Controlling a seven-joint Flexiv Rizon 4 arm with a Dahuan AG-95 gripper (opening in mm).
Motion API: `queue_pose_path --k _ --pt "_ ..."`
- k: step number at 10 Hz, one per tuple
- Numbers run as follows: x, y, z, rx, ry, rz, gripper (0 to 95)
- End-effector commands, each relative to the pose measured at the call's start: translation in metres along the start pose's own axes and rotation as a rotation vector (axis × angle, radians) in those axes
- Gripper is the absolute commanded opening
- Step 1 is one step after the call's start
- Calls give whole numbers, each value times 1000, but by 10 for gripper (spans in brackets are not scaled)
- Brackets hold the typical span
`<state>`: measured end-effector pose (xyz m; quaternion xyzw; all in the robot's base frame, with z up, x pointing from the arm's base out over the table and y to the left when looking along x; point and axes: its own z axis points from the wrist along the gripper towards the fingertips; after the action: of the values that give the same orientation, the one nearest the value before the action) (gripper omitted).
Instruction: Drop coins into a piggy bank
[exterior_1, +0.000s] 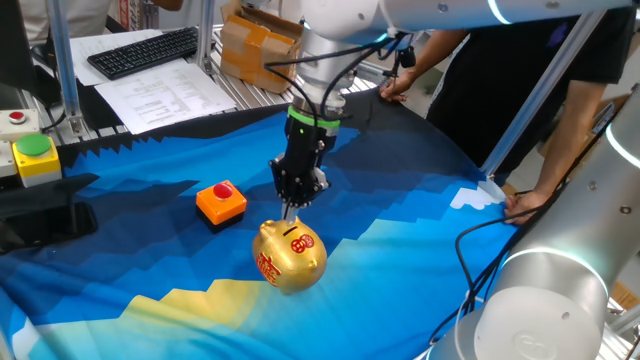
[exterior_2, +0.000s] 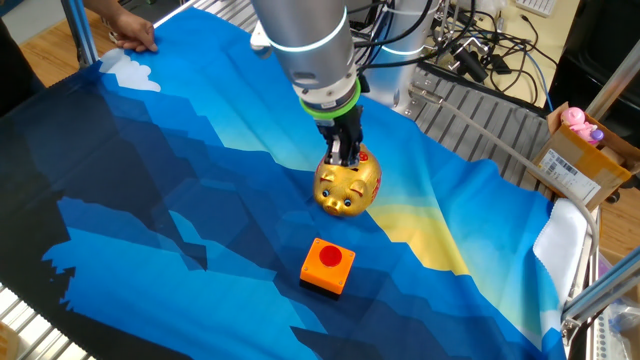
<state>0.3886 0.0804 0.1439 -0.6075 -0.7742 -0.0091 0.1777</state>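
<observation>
The gold piggy bank (exterior_1: 290, 257) stands on the blue cloth with red characters on its side; it also shows in the other fixed view (exterior_2: 348, 187). My gripper (exterior_1: 292, 207) points down at a slant just above the slot in the pig's back, also seen from the other side (exterior_2: 341, 158). Its fingers are drawn close together, and I cannot see a coin between them. One red push-button is set in the top of the orange square box (exterior_1: 220, 205), left of the pig; the button (exterior_2: 332, 257) and the box (exterior_2: 327, 270) also show in the other fixed view.
A green push-button on a yellow box (exterior_1: 36, 157) sits at the left edge. A keyboard (exterior_1: 145, 50), papers and a cardboard box (exterior_1: 255, 45) lie behind the cloth. A person's hand (exterior_1: 525, 205) rests at the right edge. A second arm's base (exterior_1: 540, 300) stands front right.
</observation>
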Motion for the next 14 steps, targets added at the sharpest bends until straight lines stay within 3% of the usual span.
queue_pose_path --k 1,8,10,11,12,14 --pt "-1 0 3 6 -1 11 0" --pt "-3 -2 6 4 -3 8 0" --pt "-3 -2 6 5 -3 4 380" --pt "-3 -2 6 9 -1 -12 380" --pt "-3 -2 6 9 0 -24 0" --pt "-3 -2 6 5 -15 -105 0"
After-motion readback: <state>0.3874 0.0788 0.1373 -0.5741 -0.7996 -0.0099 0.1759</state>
